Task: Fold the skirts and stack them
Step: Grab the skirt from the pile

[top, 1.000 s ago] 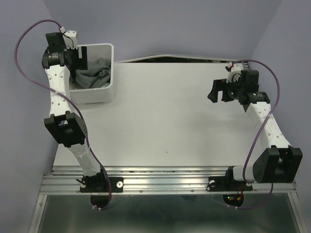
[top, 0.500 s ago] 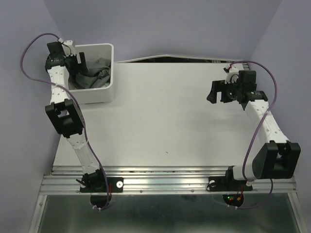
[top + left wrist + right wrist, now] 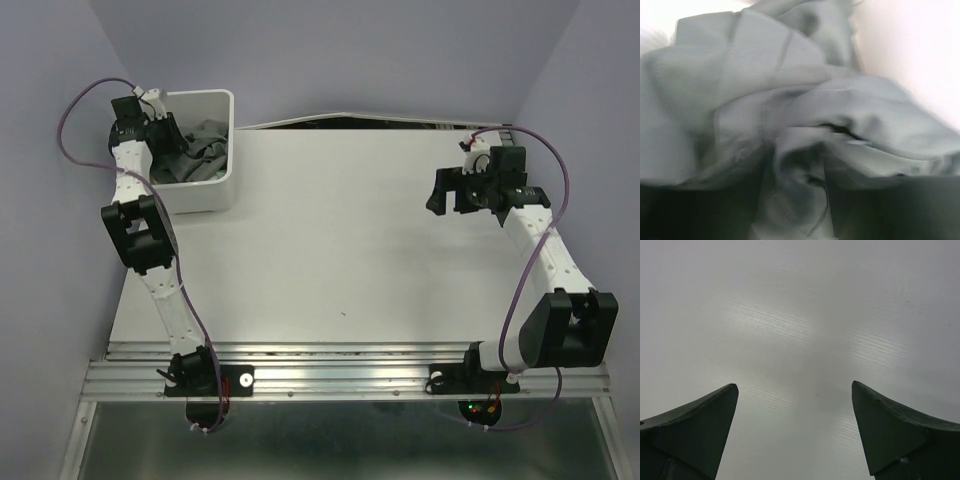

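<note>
The skirts [image 3: 207, 150] lie crumpled as grey pleated cloth inside a white bin [image 3: 215, 200] at the table's back left. My left gripper [image 3: 176, 148] reaches down into the bin. In the left wrist view the skirt cloth [image 3: 790, 100] fills the frame, and a bunched fold of it sits pinched between the two dark fingers [image 3: 695, 210] of the left gripper [image 3: 800, 200]. My right gripper [image 3: 448, 190] hovers over the bare table at the right, open, with nothing between its fingers [image 3: 700, 425]; its gap [image 3: 793, 385] shows only tabletop.
The white table [image 3: 340, 250] stretches between the two arms. The bin's left wall [image 3: 232, 150] stands beside the left gripper. Purple walls close in on the left and right, and a metal rail [image 3: 340, 375] runs along the near edge.
My left arm has swung rightward and down into the bin, and its jaws have closed on a fold of cloth. The right arm has barely shifted and stays open.
</note>
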